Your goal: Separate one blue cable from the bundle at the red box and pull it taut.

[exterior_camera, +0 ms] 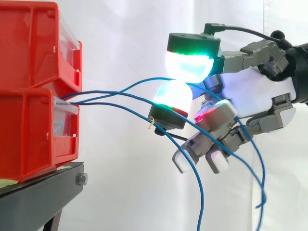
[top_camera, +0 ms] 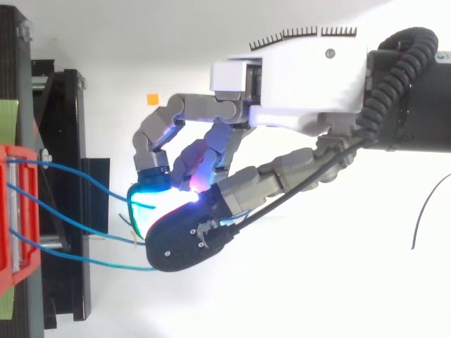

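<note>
Two stacked red bins [exterior_camera: 33, 91] stand at the left on a black stand [exterior_camera: 43, 192]. Three thin blue cables come out between them. In the side view the top blue cable [exterior_camera: 130, 86] rises to the right and runs between two glowing green-white fingertips [exterior_camera: 190, 65] of my hand [exterior_camera: 260, 94], which pinch it. That cable still curves a little. The other two blue cables [exterior_camera: 122, 106] pass under the pinch, sag and hang down at the lower right [exterior_camera: 262, 178]. From above, the hand [top_camera: 310, 77] reaches left toward the red bin [top_camera: 14, 211], and the cables [top_camera: 77, 225] fan out to it.
A white curtain hangs behind everything. The black stand's frame [top_camera: 67, 176] lies between the bin and the hand in the top view. A small orange mark [top_camera: 152, 99] sits on the white surface above the fingers.
</note>
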Available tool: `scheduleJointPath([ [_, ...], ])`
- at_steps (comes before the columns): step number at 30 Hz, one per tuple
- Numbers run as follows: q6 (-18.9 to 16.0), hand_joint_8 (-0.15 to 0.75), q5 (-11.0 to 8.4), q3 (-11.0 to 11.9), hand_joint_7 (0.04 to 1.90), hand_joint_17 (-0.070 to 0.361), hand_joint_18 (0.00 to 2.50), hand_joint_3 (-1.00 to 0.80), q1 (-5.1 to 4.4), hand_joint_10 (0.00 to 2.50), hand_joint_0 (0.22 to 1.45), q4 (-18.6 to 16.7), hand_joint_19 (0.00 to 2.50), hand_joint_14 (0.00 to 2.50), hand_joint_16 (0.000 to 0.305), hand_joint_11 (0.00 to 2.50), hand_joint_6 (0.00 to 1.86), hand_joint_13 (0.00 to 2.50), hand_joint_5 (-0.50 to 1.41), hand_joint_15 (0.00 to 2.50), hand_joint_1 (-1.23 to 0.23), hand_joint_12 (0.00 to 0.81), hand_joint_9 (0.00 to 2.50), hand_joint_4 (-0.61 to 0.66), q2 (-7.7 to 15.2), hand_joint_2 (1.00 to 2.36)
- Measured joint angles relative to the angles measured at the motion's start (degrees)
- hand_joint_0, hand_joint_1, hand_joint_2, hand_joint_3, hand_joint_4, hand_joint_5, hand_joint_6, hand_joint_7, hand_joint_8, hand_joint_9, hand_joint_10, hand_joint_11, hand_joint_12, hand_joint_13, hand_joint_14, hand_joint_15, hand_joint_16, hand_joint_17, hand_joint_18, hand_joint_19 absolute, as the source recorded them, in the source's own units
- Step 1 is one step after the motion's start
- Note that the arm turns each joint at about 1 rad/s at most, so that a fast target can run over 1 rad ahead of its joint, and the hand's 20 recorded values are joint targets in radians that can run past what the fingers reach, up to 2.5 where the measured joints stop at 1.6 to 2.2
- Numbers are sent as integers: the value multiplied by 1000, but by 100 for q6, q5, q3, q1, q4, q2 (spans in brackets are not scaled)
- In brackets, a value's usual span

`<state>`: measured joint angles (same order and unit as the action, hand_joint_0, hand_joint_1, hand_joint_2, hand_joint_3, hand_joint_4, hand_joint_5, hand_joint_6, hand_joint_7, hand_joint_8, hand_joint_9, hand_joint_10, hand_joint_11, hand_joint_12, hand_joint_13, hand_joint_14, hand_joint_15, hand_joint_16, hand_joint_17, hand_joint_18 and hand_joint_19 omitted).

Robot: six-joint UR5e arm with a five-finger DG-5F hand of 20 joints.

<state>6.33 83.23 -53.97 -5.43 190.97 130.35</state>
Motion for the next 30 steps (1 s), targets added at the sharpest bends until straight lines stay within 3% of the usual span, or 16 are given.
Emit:
scheduleJointPath([
  [10, -4, 395, 0, -8, 1035, 94, 635, -323, -7, 30, 680, -3, 710, 17, 42, 1364, 868, 648, -217, 470, -700, 344, 1365, -9, 0, 1013],
  [16, -37, 312, 0, -14, 1023, 93, 644, -319, -8, 15, 681, -5, 712, 21, 42, 1844, 872, 723, -220, 592, -691, 339, 1435, -26, 1, 1013],
  [18, -40, 307, 0, -15, 1009, 90, 669, -317, -8, 0, 682, -6, 730, 22, 40, 2098, 874, 815, -220, 754, -691, 339, 1462, -37, 0, 1014],
  [30, -44, 304, 5, -19, 985, 92, 847, -312, 11, 125, 693, -15, 997, 15, 41, 2113, 877, 1080, -220, 1561, -694, 293, 1434, -39, 4, 1014],
])
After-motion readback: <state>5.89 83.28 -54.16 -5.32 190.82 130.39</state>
